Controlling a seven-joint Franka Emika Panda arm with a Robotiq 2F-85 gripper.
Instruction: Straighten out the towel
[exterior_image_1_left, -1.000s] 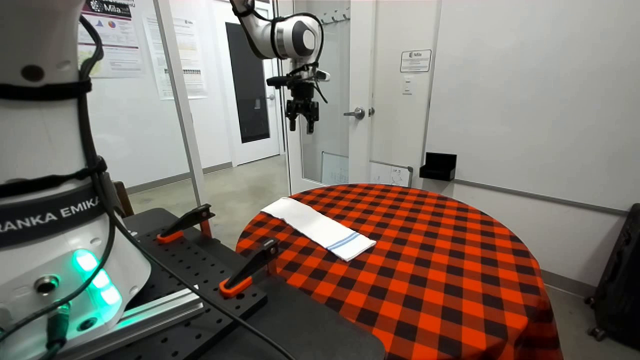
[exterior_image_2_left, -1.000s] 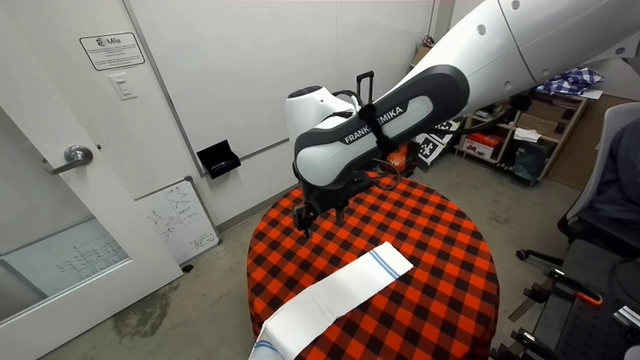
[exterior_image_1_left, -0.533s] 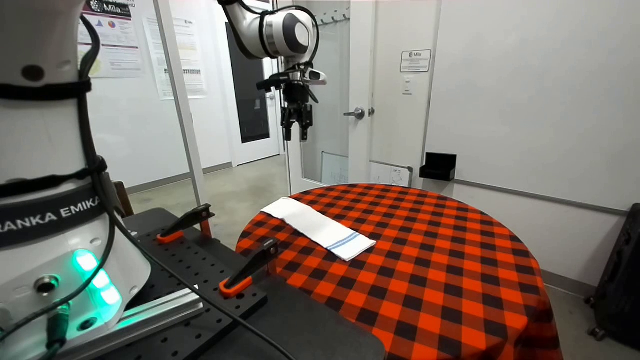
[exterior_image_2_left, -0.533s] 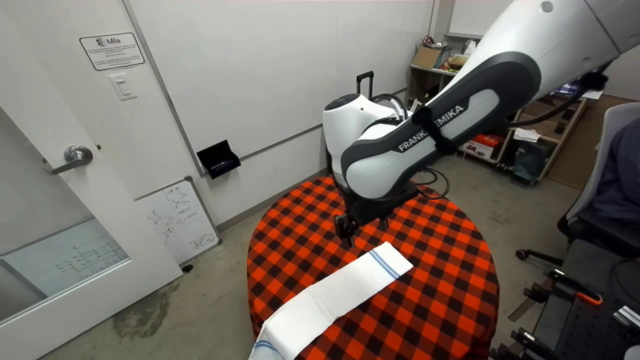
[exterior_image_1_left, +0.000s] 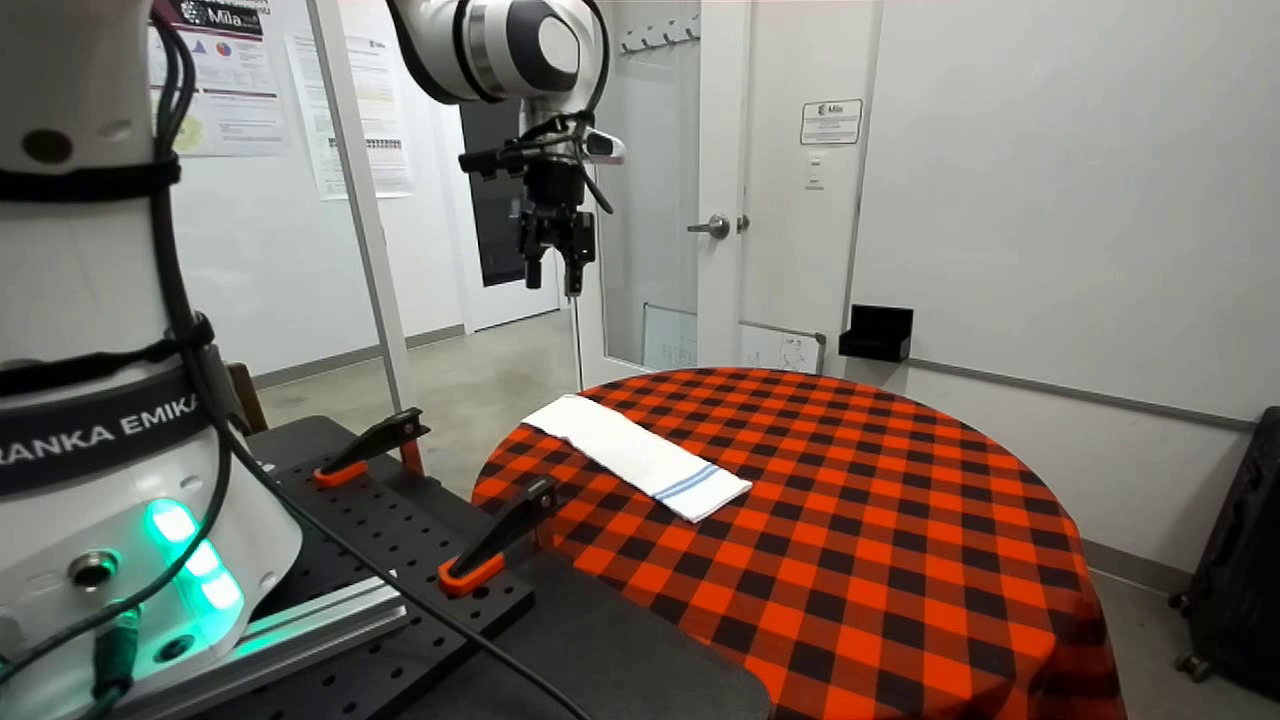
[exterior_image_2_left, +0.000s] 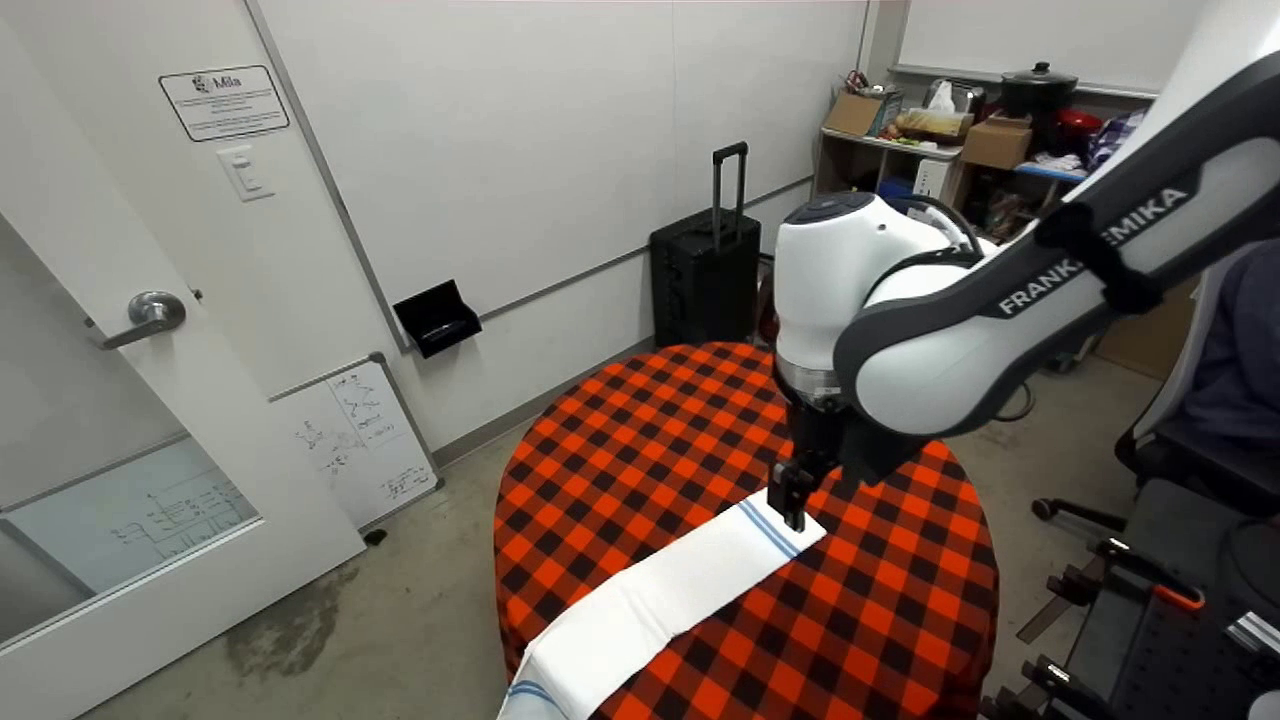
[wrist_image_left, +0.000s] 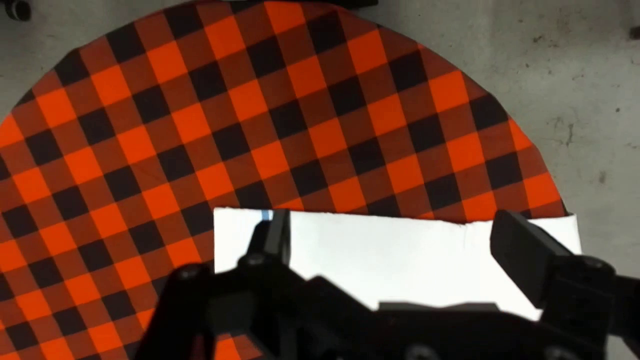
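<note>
The towel is a long white folded strip with blue stripes near its ends. It lies on the checked tablecloth in both exterior views (exterior_image_1_left: 625, 442) (exterior_image_2_left: 680, 585). In an exterior view its near end runs past the table edge and out of the frame. My gripper (exterior_image_1_left: 554, 287) is open and empty, pointing down, well above the table. It also shows in the other exterior picture (exterior_image_2_left: 833, 500), where one finger overlaps the striped end. In the wrist view the open fingers (wrist_image_left: 392, 215) stand wide apart over the towel (wrist_image_left: 390, 255), and the gripper body hides its lower part.
A red and black checked cloth covers the round table (exterior_image_1_left: 850, 560) (exterior_image_2_left: 620, 450). A black mounting bench with clamps (exterior_image_1_left: 480, 555) stands beside it. A door (exterior_image_2_left: 150, 330), a wall with a black holder (exterior_image_2_left: 437, 318) and a black suitcase (exterior_image_2_left: 705, 275) surround the table.
My open gripper has moved left in an exterior view, and right in the opposite one, coming over the towel's striped end there. The towel has not moved.
</note>
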